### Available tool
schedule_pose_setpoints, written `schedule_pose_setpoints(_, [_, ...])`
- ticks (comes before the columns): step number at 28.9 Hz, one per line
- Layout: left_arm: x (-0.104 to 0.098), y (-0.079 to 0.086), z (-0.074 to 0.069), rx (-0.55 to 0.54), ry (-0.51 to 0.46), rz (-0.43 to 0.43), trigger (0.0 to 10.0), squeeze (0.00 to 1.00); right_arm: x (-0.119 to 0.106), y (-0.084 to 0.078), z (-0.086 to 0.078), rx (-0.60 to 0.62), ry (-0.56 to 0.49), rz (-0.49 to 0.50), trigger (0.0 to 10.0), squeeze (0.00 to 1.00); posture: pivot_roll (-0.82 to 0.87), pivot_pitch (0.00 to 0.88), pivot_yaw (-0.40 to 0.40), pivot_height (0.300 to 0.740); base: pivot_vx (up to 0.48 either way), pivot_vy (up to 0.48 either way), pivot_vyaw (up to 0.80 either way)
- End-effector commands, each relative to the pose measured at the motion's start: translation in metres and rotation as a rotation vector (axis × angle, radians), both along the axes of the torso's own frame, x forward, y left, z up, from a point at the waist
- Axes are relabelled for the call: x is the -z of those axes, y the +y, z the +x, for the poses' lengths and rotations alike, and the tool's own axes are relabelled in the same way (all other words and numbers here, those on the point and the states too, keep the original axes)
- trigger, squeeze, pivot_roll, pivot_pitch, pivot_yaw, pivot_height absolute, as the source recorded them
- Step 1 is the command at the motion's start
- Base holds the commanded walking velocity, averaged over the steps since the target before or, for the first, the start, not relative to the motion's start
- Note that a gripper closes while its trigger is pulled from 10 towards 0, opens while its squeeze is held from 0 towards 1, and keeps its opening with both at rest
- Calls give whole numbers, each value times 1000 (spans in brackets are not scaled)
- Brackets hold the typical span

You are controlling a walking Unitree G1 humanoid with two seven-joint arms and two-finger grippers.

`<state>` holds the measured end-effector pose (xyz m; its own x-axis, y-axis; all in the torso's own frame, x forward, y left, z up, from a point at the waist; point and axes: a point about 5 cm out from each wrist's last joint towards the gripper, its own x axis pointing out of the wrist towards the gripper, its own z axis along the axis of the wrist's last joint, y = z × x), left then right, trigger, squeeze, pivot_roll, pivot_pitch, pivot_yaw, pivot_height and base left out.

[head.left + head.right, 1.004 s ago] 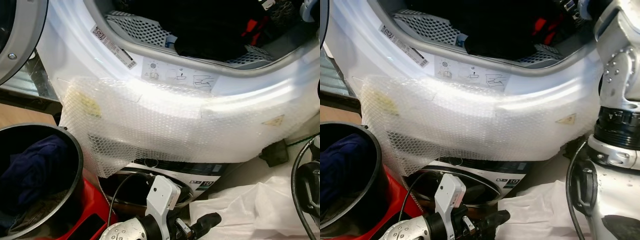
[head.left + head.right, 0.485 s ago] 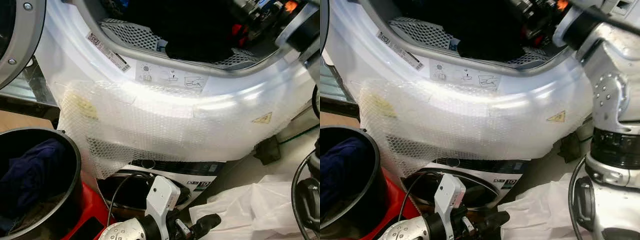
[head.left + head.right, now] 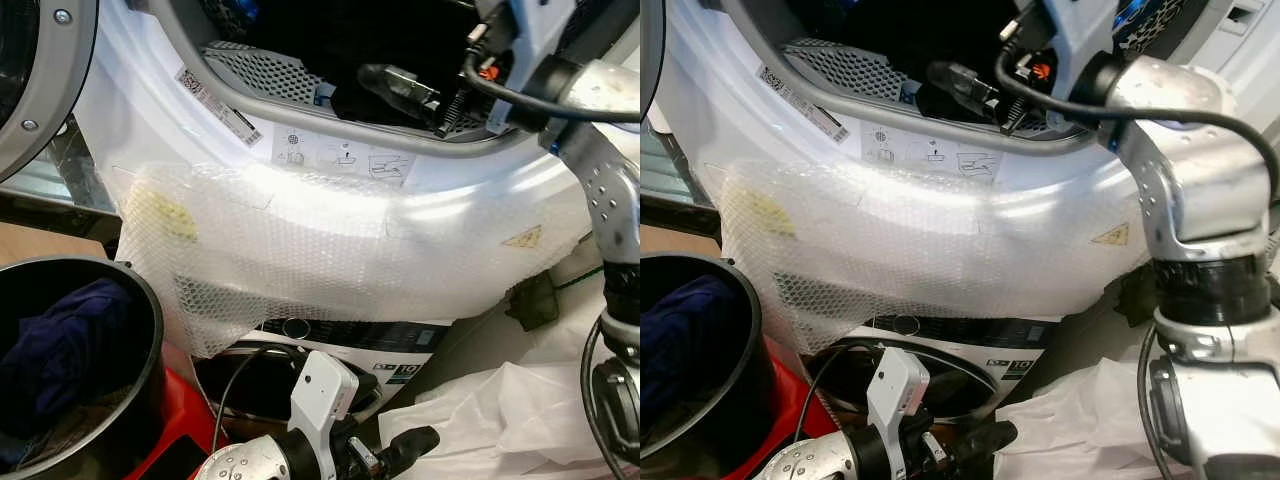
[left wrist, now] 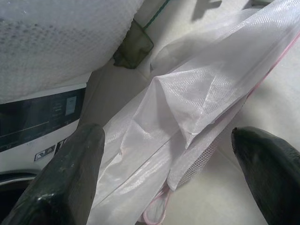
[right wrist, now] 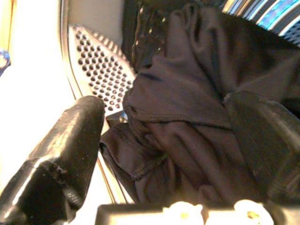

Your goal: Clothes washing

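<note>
1. Left eye view: we see the white washing machine (image 3: 330,210) with its round opening at the top, a sheet of bubble wrap (image 3: 300,260) taped across its curved front. Our right end effector (image 3: 400,88) reaches into the drum over the grey rim, black fingers pointing at the dark clothes (image 3: 350,40) inside beside a perforated metal panel (image 3: 265,65). At lower left stands a round black bin (image 3: 120,300) holding dark blue fabric (image 3: 60,345). Our left end effector (image 3: 405,450) hangs low near the floor, next to a crumpled translucent plastic bag (image 3: 500,410).

2. Right eye view: the silver right arm (image 3: 1185,200) bends from the shoulder up into the opening.

3. Left wrist view: the left fingers (image 4: 65,178) stand wide apart, with nothing between them; past them lies the woven, glossy plastic bag (image 4: 197,103) on the pale floor.

4. Right wrist view: the right fingers (image 5: 70,140) are spread wide, and the soft, creased black garment (image 5: 187,108) lies between and just beyond them, against the perforated drum wall (image 5: 96,70).
</note>
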<state>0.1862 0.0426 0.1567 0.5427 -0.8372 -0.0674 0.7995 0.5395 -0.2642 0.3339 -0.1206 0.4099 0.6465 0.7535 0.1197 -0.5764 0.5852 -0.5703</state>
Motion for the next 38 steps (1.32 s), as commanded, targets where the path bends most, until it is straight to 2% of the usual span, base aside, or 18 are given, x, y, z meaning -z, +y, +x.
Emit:
schedule_pose_setpoints(1, [0,-3,-5,20,12,-9,10000,0,-9,-1,2,17,-21,-62,10000,0,-115,132,-204,740,0,0,0])
schedule_pose_setpoints(5, [0,-2,-5,18,14,-8,10000,0,-12,0,7,39,-13,-109,10000,0,-116,140,-209,740,0,0,0])
schedule_pose_setpoints(12, [0,-2,-7,10,20,-10,10000,0,-31,6,29,145,15,-153,10000,0,-121,153,-216,740,0,0,0])
schedule_pose_setpoints(17, [0,-2,-7,7,22,-10,10000,0,-39,12,33,172,-5,-183,10000,0,-124,161,-219,740,0,0,0])
schedule_pose_setpoints(20, [0,-2,-8,4,24,-11,10000,0,-43,19,35,188,-40,-237,10000,0,-126,166,-220,740,0,0,0])
schedule_pose_setpoints(23, [0,-2,-9,0,29,-13,10000,0,-48,34,39,195,-97,-301,10000,0,-130,173,-222,740,0,0,0])
schedule_pose_setpoints(28, [-1,-3,-9,-2,31,-16,10000,0,-46,50,44,222,-161,-370,10000,0,-131,179,-222,740,0,0,0])
schedule_pose_setpoints(34, [0,-2,-10,-8,36,-15,10000,0,-39,64,50,251,-214,-454,10000,0,-132,187,-228,740,0,0,0])
schedule_pose_setpoints(38, [0,-3,-11,-13,40,-19,10000,0,-35,68,55,331,-282,-508,10000,0,-130,190,-232,740,0,0,0])
